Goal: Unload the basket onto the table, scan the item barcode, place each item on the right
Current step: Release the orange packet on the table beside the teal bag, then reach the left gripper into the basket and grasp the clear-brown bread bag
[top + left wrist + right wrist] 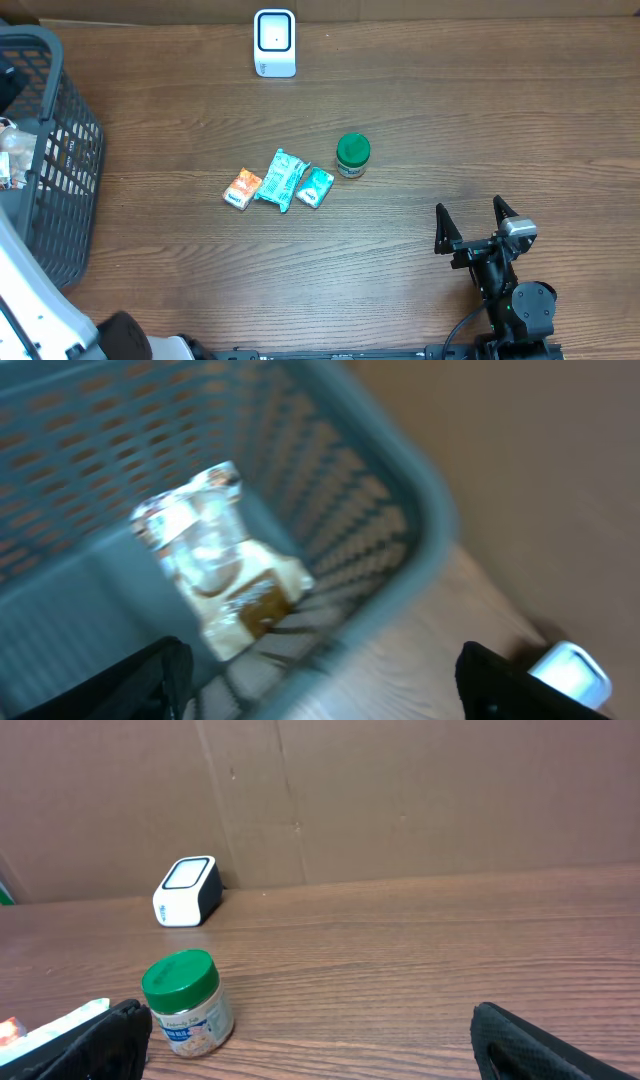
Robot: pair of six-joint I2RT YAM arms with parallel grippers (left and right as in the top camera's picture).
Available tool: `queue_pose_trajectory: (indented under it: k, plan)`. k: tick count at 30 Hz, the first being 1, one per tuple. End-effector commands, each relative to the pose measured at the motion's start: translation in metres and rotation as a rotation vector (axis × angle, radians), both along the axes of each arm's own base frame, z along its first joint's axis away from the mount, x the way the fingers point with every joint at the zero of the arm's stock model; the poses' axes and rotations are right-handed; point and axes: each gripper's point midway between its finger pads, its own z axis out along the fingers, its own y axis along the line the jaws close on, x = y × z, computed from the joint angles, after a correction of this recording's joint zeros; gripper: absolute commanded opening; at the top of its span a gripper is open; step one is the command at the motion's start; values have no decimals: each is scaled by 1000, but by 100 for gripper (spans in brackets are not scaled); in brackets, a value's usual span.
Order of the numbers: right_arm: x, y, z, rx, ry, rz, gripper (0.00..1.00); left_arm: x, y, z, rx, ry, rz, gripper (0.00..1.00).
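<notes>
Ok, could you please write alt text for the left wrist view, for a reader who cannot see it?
A crinkled clear packet lies inside a grey basket, seen blurred from above between the dark open fingers of the left gripper. Past the basket's rim, the white scanner stands on the wooden table.

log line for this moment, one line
left gripper: open over basket | clear packet: lying in basket | right gripper: open, empty | green-lid jar, three packets: on table | scanner: far edge
</notes>
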Motion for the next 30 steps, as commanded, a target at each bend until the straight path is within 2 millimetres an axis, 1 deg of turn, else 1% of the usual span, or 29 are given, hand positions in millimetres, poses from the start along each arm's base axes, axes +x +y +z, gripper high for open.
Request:
queue_pose_trajectory:
  k: [1, 4, 5, 8, 11, 12, 19, 20, 23, 26, 30]
  plan:
    - [0, -2, -1, 4, -6, -12, 100, 4, 32, -46, -67, 95, 65, 88]
    - [0, -2, -1, 4, -6, -12, 100, 15, 49, -81, -111, 158, 80, 87]
    - [0, -2, -1, 4, -6, -12, 100, 20, 54, -96, -129, 184, 82, 87]
    - [0, -2, -1, 4, -6, -12, 100, 34, 65, -132, -165, 237, 83, 87]
    - [0, -2, -1, 4, -6, -12, 100, 43, 72, -168, -204, 293, 81, 87]
    - [0, -2, -1, 4, -6, -12, 100, 46, 74, -184, -221, 317, 82, 87]
    - [0, -2, -1, 4, -6, -12, 100, 59, 88, -259, -268, 423, 93, 86]
    - [0, -2, -1, 4, -6, -12, 100, 60, 89, -263, -268, 424, 92, 86]
    - [0, -2, -1, 4, -6, -12, 100, 68, 94, -285, -273, 431, 91, 86]
    - [0, -2, -1, 4, -6, -12, 100, 76, 98, -300, -265, 428, 77, 86]
    - [0, -2, -1, 4, -6, -12, 100, 81, 97, -319, -268, 447, 60, 86]
